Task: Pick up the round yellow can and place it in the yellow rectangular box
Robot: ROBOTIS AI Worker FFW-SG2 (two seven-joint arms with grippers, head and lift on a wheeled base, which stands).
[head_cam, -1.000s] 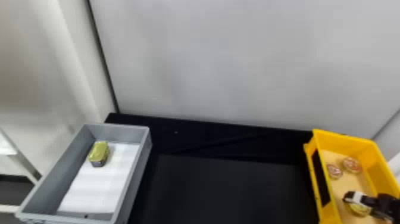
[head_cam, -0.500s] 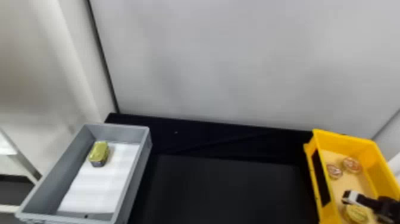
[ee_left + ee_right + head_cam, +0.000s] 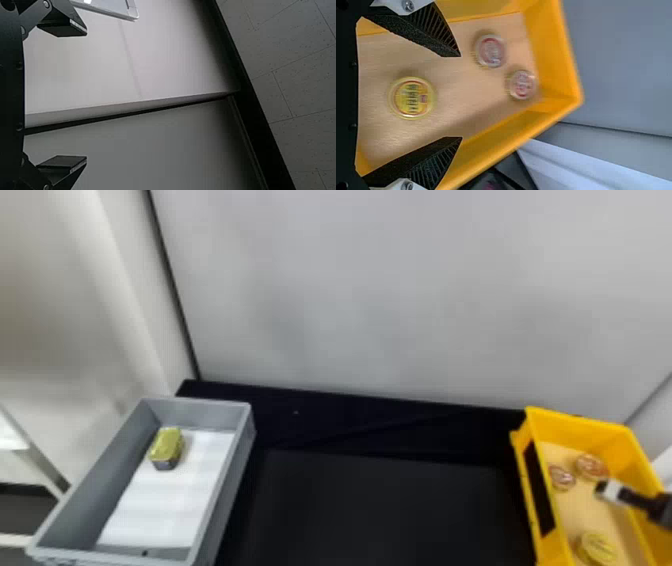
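The round yellow can lies on the floor of the yellow rectangular box, at its near end. My right gripper is above the box's right part, farther back than the can. In the right wrist view the right gripper stands open, nothing held, with the round yellow can lying below between its fingers. My left gripper is parked away from the boxes, open, in the left wrist view.
Two round red-and-white cans lie at the yellow box's far end. At the left stands a grey box holding a yellow-topped rectangular can on white sheeting. A black table surface lies between the boxes, with a pale wall behind.
My right gripper has moved away from the round yellow can, which it partly covered before; the can now shows in full view beneath it, in the box. The left-hand box has not changed.
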